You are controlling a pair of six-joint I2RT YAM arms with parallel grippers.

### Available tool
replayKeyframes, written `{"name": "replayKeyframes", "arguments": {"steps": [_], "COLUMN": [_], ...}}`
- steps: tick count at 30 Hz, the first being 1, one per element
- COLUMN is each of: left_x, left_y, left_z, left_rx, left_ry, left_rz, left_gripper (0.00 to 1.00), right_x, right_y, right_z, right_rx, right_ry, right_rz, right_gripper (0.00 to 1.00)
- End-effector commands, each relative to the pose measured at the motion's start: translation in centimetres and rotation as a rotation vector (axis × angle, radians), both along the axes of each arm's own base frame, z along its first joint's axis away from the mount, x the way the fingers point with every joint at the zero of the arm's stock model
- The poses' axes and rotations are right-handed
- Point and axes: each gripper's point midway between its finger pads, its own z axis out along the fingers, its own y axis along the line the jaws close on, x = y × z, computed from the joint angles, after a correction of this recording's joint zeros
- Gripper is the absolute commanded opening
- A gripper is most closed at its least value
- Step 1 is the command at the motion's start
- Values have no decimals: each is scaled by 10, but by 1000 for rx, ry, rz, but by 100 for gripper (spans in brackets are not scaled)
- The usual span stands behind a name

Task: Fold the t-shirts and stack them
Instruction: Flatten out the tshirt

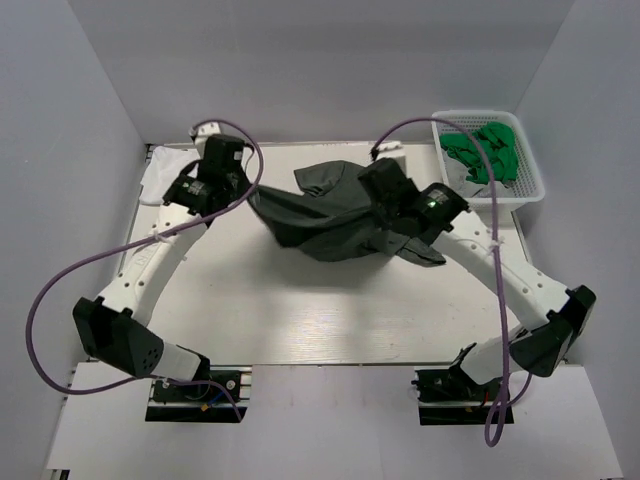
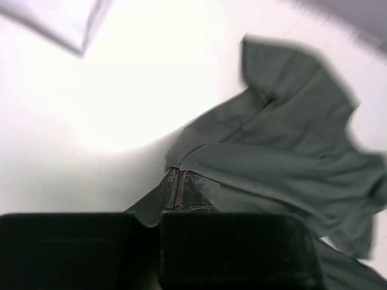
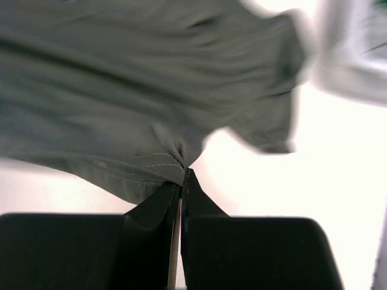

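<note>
The dark tee (image 1: 320, 225) hangs between the two arms over the far middle of the worktop (image 1: 300, 310). It is bunched and sagging, and its lower folds seem to rest on the surface.

The left end effector (image 1: 248, 193) is clamped tight on the tee's left edge. In the left wrist view its jaws (image 2: 178, 181) are pressed together with a stitched hem pinched between them. The rest of the tee (image 2: 284, 151) spreads away to the right, crumpled, with one flap standing up at the far end.

The right end effector (image 1: 378, 200) is likewise closed hard on the tee's right side. In the right wrist view the fingers (image 3: 181, 178) meet on a seam with pale stitching, and the tee (image 3: 121, 72) fills the upper left of that picture. A short sleeve sticks out to the right.

The white tee (image 1: 165, 165) lies flat in the far left corner of the worktop, just behind the left arm's wrist and apart from the dark one. A corner of it shows in the left wrist view (image 2: 66, 21).

At the far right corner stands a white basket (image 1: 530, 190) with green things (image 1: 485, 150) in it. A purple cable (image 1: 60, 290) loops off each arm.
</note>
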Motion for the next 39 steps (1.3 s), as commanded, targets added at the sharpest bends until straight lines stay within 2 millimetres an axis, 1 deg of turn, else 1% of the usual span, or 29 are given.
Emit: {"name": "replayKeyframes", "arguments": {"steps": [1, 2, 3, 4, 5, 6, 7, 8, 9, 10, 11, 12, 13, 14, 15, 16, 17, 18, 20, 21, 23, 24, 27, 30, 32, 33, 36, 38, 39], "left_x": [-1, -2, -2, -2, -3, -10, -12, -21, -25, -30, -40, -48, -52, -64, -67, -82, -88, -93, -122, -133, -154, -173, -209, -225, -226, -219, -196, -179, -165], "left_y": [27, 33, 35, 36, 39, 39, 36, 40, 40, 40, 42, 44, 37, 40, 39, 41, 41, 37, 43, 40, 42, 45, 48, 47, 45, 42, 32, 27, 25], "left_z": [99, 118, 146, 164, 187, 220, 235, 269, 282, 297, 319, 333, 341, 359, 365, 383, 391, 397, 420, 427, 438, 445, 457, 463, 463, 461, 452, 444, 436], "left_rx": [4, -1, -13, -17, -29, -61, -62, -88, -106, -106, -121, -139, -140, -163, -172, -186, -196, -208, -241, -254, -272, -285, -322, -342, -352, -350, -348, -340, -331], "left_ry": [-235, -285, -346, -389, -450, -528, -565, -652, -681, -716, -767, -804, -826, -876, -890, -938, -958, -975, -1052, -1079, -1124, -1157, -1221, -1250, -1249, -1237, -1184, -1150, -1119], "left_rz": [100, 128, 133, 127, 133, 120, 88, 91, 82, 60, 53, 48, 2, -5, -17, -41, -53, -85, -114, -150, -185, -213, -270, -310, -320, -320, -322, -313, -295], "left_gripper": [0, 0, 0, 0, 0, 0, 0, 0, 0, 0, 0, 0, 0, 0, 0, 0, 0, 0, 0, 0, 0, 0, 0, 0, 0, 0, 0, 0, 0], "right_x": [23, 28, 27, 28, 29, 29, 29, 26, 22, 19, 12, 3, -2, -10, -20, -31, -36, -53, -67, -86, -97, -116, -140, -142, -132, -132, -110, -84, -63], "right_y": [-46, -48, -56, -55, -56, -55, -58, -64, -65, -71, -77, -79, -83, -84, -84, -88, -89, -94, -94, -96, -98, -106, -114, -114, -109, -109, -105, -115, -115], "right_z": [66, 79, 105, 115, 137, 158, 170, 193, 215, 228, 250, 272, 283, 302, 318, 335, 344, 361, 379, 389, 397, 408, 417, 414, 410, 409, 403, 401, 385], "right_rx": [-23, -7, 38, 21, 71, 111, 78, 108, 138, 118, 131, 158, 164, 201, 228, 256, 259, 307, 356, 394, 418, 458, 515, 523, 510, 508, 473, 417, 358], "right_ry": [-212, -257, -319, -342, -408, -448, -481, -533, -576, -606, -655, -700, -729, -778, -820, -862, -889, -935, -991, -1027, -1070, -1118, -1155, -1145, -1123, -1122, -1101, -1108, -1069], "right_rz": [-139, -141, -157, -101, -104, -85, -57, -63, -47, -33, -24, 22, 35, 60, 111, 137, 160, 200, 251, 313, 348, 378, 423, 434, 416, 417, 351, 205, 124], "right_gripper": [0, 0, 0, 0, 0, 0, 0, 0, 0, 0, 0, 0, 0, 0, 0, 0, 0, 0, 0, 0, 0, 0, 0, 0, 0, 0, 0, 0, 0]}}
